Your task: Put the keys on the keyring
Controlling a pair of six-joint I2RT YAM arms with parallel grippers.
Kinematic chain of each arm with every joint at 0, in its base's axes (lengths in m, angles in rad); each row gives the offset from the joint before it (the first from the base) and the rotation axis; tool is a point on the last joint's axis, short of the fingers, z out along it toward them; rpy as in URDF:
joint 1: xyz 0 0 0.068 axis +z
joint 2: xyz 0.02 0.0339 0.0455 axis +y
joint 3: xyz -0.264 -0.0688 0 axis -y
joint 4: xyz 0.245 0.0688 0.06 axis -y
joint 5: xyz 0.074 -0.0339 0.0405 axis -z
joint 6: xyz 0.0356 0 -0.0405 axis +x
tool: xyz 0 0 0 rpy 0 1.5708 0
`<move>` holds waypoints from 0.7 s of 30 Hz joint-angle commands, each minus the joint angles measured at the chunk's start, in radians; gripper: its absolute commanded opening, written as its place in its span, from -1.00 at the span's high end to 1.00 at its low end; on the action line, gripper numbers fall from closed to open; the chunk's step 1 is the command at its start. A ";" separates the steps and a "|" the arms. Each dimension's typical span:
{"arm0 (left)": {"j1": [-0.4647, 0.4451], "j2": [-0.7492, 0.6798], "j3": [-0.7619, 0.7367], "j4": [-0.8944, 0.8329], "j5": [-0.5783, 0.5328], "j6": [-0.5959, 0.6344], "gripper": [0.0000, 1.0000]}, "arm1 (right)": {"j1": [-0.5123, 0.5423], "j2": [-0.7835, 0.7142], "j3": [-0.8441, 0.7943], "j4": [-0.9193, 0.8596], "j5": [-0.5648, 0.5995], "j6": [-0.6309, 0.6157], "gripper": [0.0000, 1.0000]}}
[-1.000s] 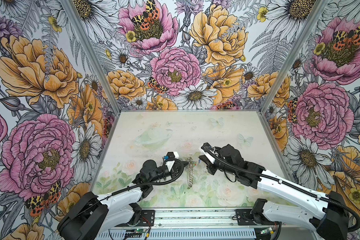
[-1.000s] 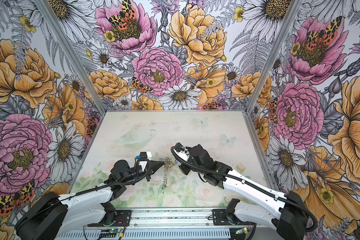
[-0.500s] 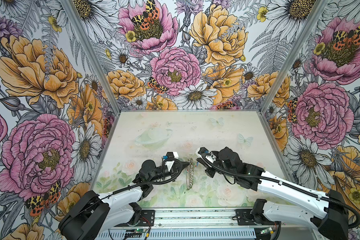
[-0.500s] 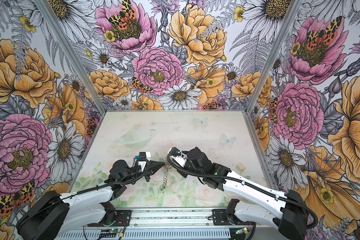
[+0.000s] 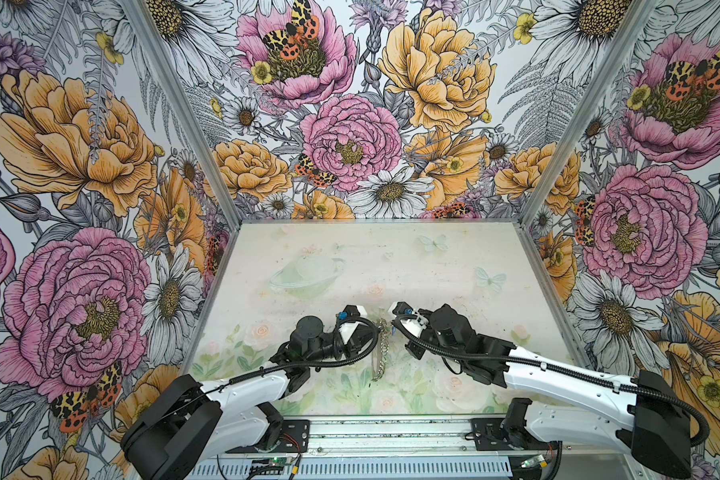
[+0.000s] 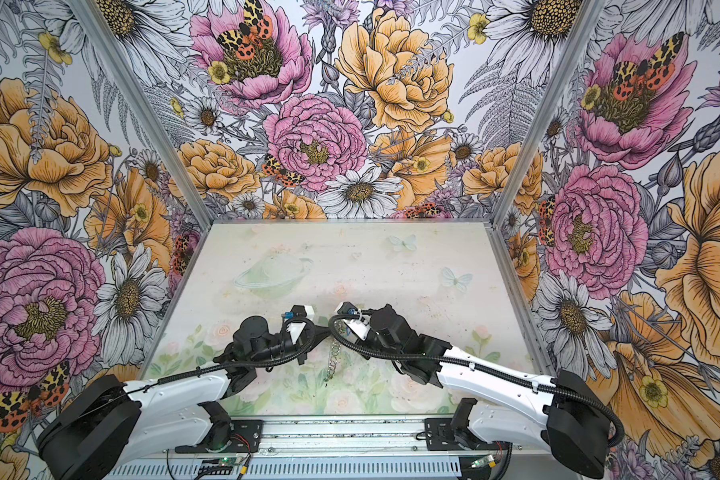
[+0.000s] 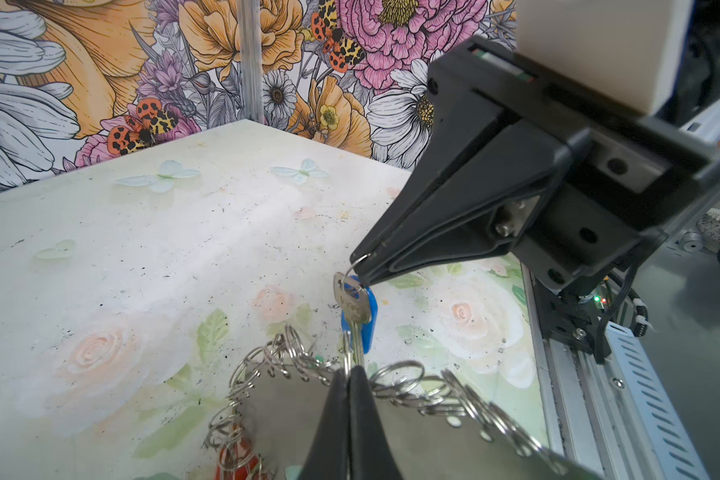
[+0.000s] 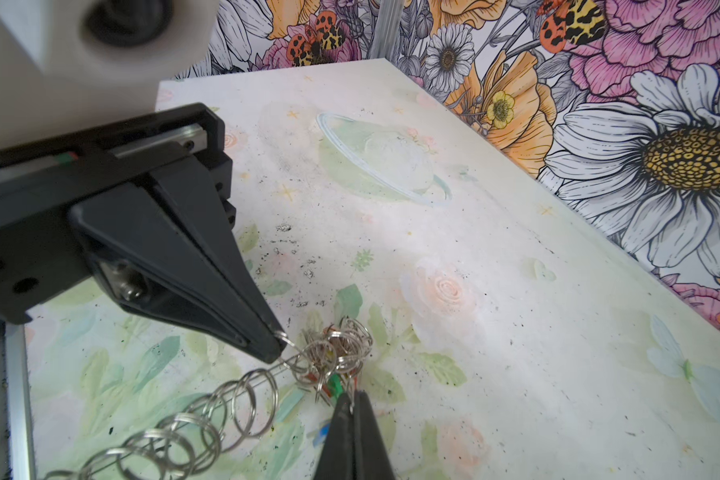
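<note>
While clamped, right end effector (image 7: 364, 272) downtilted.

A robot lab booth — floral-printed walls (image 5: 80, 166), arms (image 5: 250, 386) bolted to an aluminium rail (image 5: 391, 433).

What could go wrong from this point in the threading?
The right gripper pinches the small ring only at its very tips, with the key and blue tag dangling below; it might slip free. The left gripper holds the keyring by its rim, so it could twist or sag during threading.
</note>
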 commanded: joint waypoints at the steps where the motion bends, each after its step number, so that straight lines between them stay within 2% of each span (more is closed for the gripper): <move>1: -0.003 -0.010 0.039 0.005 -0.031 0.034 1.00 | 0.007 0.000 -0.014 0.072 0.016 0.009 1.00; 21: 0.003 0.028 0.080 -0.030 0.003 -0.039 1.00 | 0.021 0.004 -0.060 0.101 0.041 -0.005 1.00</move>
